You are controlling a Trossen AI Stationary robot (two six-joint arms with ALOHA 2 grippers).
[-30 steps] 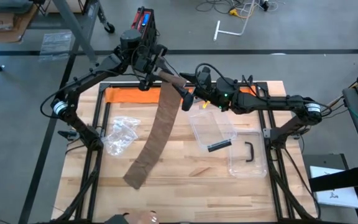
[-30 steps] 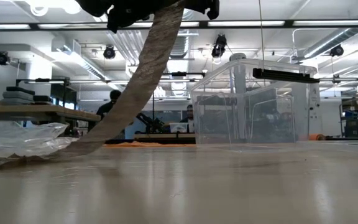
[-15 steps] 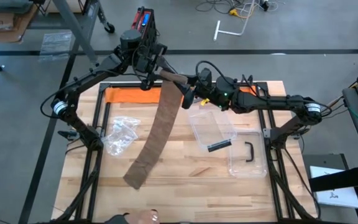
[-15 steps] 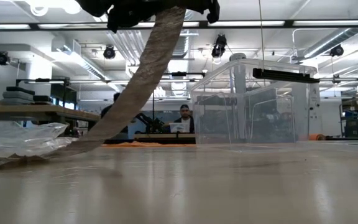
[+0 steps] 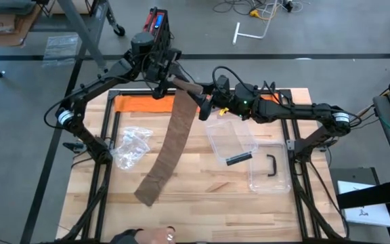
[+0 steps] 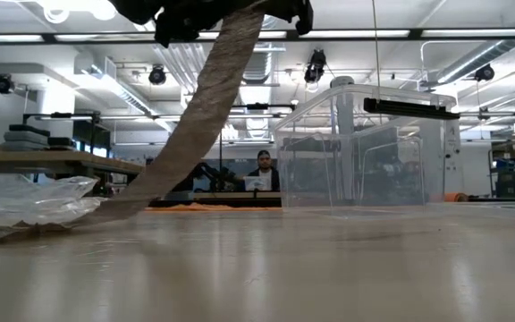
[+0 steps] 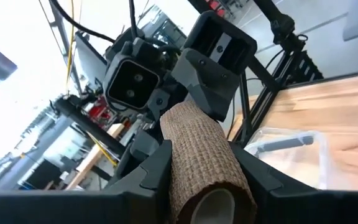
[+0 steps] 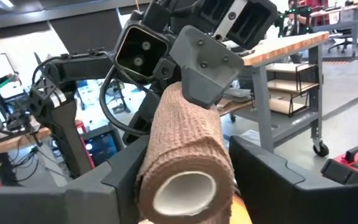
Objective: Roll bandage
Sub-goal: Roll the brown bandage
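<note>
A tan bandage roll (image 5: 187, 87) hangs high over the table's far side between my two grippers. Its loose strip (image 5: 168, 146) slants down from the roll, and the strip's lower end (image 5: 147, 193) lies flat on the wooden table; in the low view the strip (image 6: 195, 116) rises to the top edge. My left gripper (image 5: 170, 80) comes from the far left and is shut on one end of the roll. My right gripper (image 5: 202, 103) comes from the right and is partly open around the other end. My left gripper (image 7: 204, 180) pinches the roll's round wall (image 7: 185, 155) between its two fingers, at the end whose hollow core faces the wrist. The fingers (image 7: 154, 171) lie level and along the roll. The roll is lifted clear, with the strip trailing to the table. My right gripper (image 8: 185, 180) has the roll's opposite end (image 8: 185, 137) between its two fingers, one on each side of the round wall. The fingers (image 8: 126, 171) lie level, along the roll, from the table's right side. The roll hangs clear of the table.
A clear plastic box (image 5: 232, 139) and its lid (image 5: 269, 173) stand right of the strip. A crumpled plastic bag (image 5: 131, 146) lies to its left. An orange sheet (image 5: 141, 103) lies at the far edge. A person's hand (image 5: 147, 237) shows at the near edge.
Both grippers have stayed where they were, high over the far side. The dark finger of my right gripper below the roll has shifted a little. The strip keeps its slant and its lower end stays on the table.
</note>
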